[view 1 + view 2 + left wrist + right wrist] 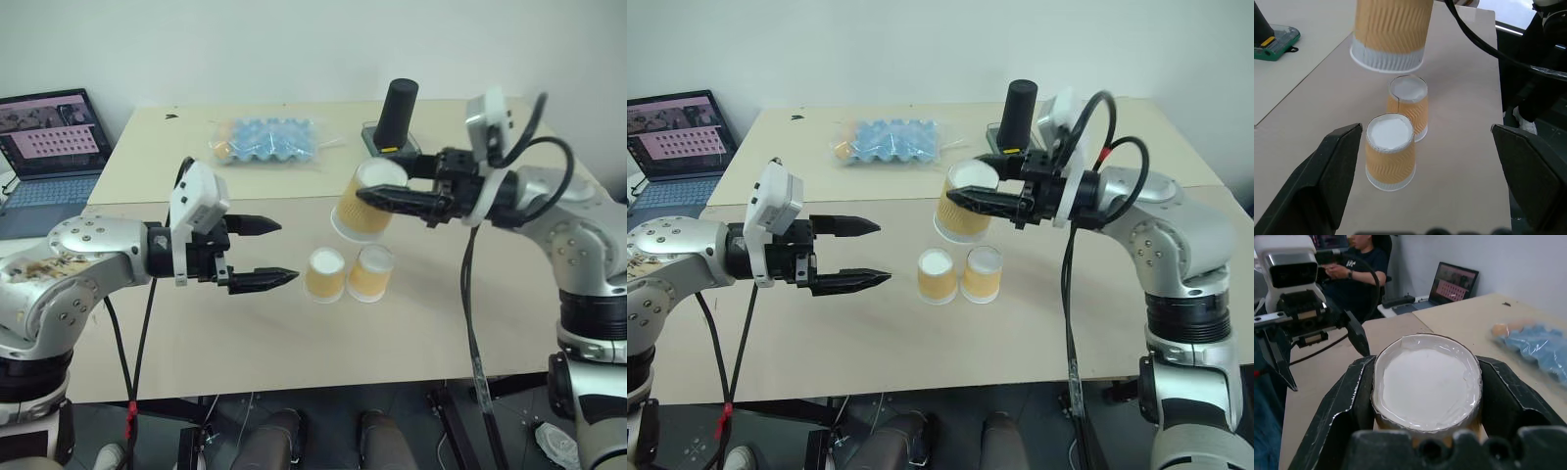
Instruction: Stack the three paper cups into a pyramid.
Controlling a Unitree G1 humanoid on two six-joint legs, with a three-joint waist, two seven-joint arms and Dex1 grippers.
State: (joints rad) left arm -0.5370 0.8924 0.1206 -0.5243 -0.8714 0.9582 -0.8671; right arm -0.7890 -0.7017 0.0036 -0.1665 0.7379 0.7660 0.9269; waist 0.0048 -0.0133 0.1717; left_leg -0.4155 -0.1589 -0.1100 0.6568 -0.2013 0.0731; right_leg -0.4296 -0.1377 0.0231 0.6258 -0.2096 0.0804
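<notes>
Tan base cups sitting paired on bench; right fingers gripping 3rd cup above, left fingers gaping wide, topping pending.

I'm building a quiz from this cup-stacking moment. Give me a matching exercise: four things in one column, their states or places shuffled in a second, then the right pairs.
1. left gripper
2. right gripper
3. two cups on the table
4. black cylinder

a. upside down, side by side
b. shut on a paper cup, held in the air
c. standing at the far side of the table
d. open, holding nothing

Pairs: 1-d, 2-b, 3-a, 4-c
</notes>
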